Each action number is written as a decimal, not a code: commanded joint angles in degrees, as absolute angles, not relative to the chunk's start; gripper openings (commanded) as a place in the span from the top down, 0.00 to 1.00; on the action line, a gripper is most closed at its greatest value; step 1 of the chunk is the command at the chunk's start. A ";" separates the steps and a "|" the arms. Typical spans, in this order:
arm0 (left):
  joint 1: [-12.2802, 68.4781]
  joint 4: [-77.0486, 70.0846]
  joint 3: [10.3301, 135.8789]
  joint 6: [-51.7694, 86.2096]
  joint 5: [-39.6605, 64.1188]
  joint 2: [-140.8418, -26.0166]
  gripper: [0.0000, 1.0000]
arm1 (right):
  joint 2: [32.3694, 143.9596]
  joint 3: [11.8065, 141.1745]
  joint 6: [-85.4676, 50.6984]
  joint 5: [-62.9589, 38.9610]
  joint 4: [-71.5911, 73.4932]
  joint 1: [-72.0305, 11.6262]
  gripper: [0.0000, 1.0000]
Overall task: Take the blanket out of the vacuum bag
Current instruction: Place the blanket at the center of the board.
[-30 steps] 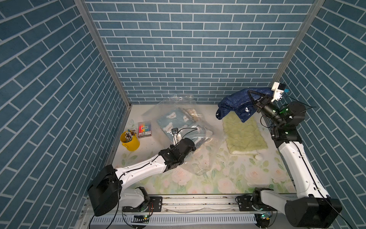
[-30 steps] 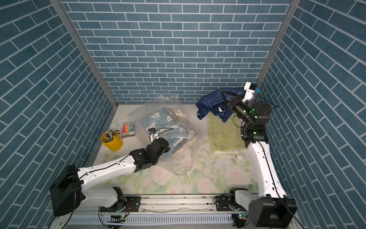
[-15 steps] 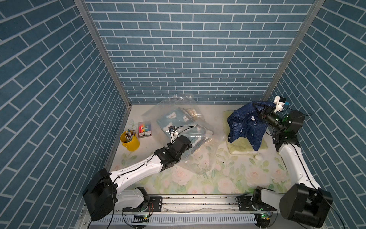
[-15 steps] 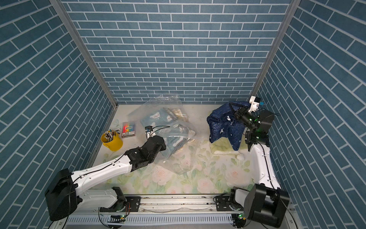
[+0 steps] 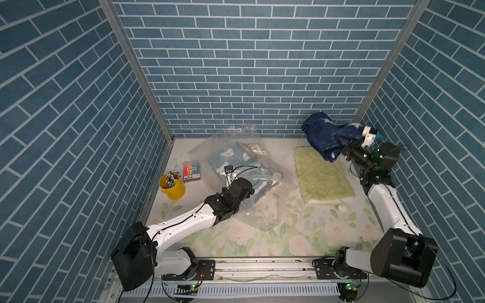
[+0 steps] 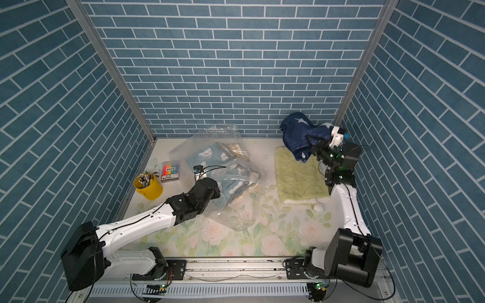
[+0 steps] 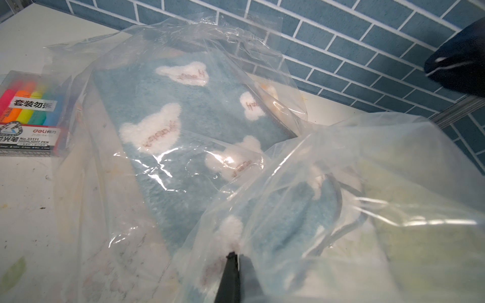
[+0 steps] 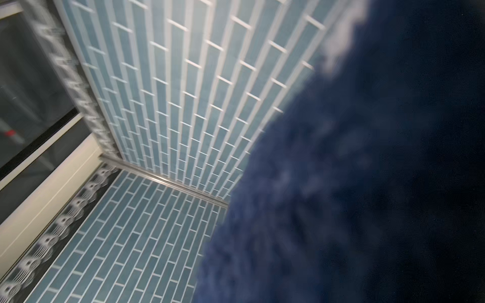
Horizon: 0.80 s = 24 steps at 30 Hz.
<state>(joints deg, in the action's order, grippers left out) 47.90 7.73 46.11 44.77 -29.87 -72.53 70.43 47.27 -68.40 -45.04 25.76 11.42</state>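
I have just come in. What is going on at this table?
A vacuum bag is being emptied. The left tool is shut on an edge of the clear vacuum bag and holds it. The right tool grips a navy blanket and holds it in the air near the far corner, above a pale green blanket that lies flat. A light blue blanket lies inside clear plastic.

The highlighter pen pack (image 7: 29, 112) at far left reads "deli", "No.33111" and "HIGHLIGHT PEN"; its white sticker (image 7: 32, 105) reads "套装勿拆".
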 commanded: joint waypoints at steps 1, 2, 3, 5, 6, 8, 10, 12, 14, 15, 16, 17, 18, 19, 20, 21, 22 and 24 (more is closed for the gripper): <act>47.38 6.33 45.02 44.72 -29.46 -70.84 1.00 | 65.49 30.43 -68.37 -34.78 24.80 11.51 1.00; 47.29 6.27 44.67 44.81 -29.33 -70.83 1.00 | 64.41 26.82 -69.06 -32.88 25.24 11.51 1.00; 47.29 6.33 44.49 44.92 -29.18 -70.73 1.00 | 63.51 24.44 -69.27 -30.43 24.10 11.58 1.00; 47.29 6.37 44.24 45.24 -28.91 -70.59 1.00 | 62.77 21.65 -69.35 -27.60 24.80 11.57 1.00; 47.29 6.43 44.14 45.33 -28.92 -70.45 1.00 | 63.03 21.67 -68.94 -27.36 24.47 11.59 1.00; 47.29 6.25 43.88 45.42 -29.03 -70.02 1.00 | 64.07 23.22 -67.21 -27.09 23.27 11.62 1.00; 47.29 6.01 43.68 45.30 -29.42 -69.65 1.00 | 64.81 25.37 -65.73 -26.44 21.81 11.61 1.00; 47.28 5.98 43.60 45.29 -29.66 -69.42 1.00 | 65.73 26.95 -64.92 -26.47 21.49 11.52 1.00; 47.29 5.73 43.59 45.14 -29.62 -69.43 1.00 | 67.38 28.77 -64.32 -27.90 21.17 11.51 1.00; 47.29 5.55 43.59 45.01 -29.58 -69.60 1.00 | 68.19 29.74 -64.18 -28.49 21.24 11.51 1.00; 47.29 5.53 43.76 44.88 -29.61 -69.77 1.00 | 68.90 31.04 -63.78 -28.86 20.80 11.51 1.00; 47.29 5.48 43.98 44.70 -29.62 -69.96 1.00 | 69.30 32.30 -63.60 -29.19 20.15 11.51 1.00; 47.21 5.47 44.33 44.40 -29.61 -70.12 1.00 | 69.71 33.79 -63.19 -29.50 19.36 11.51 1.00; 47.20 5.50 44.76 44.10 -29.62 -70.38 1.00 | 69.87 35.30 -62.36 -29.49 18.00 11.51 1.00; 47.20 5.47 45.18 43.84 -29.69 -70.45 1.00 | 69.87 36.56 -61.78 -29.29 16.80 11.52 1.00; 47.15 5.45 45.47 43.62 -29.74 -70.63 1.00 | 69.58 37.29 -61.22 -28.82 15.64 11.61 1.00; 47.11 5.29 45.74 43.44 -29.79 -70.74 1.00 | 69.06 37.35 -60.57 -28.06 13.98 11.60 1.00; 47.03 5.10 46.04 43.15 -29.63 -70.75 1.00 | 67.95 35.32 -59.95 -26.98 12.56 11.77 1.00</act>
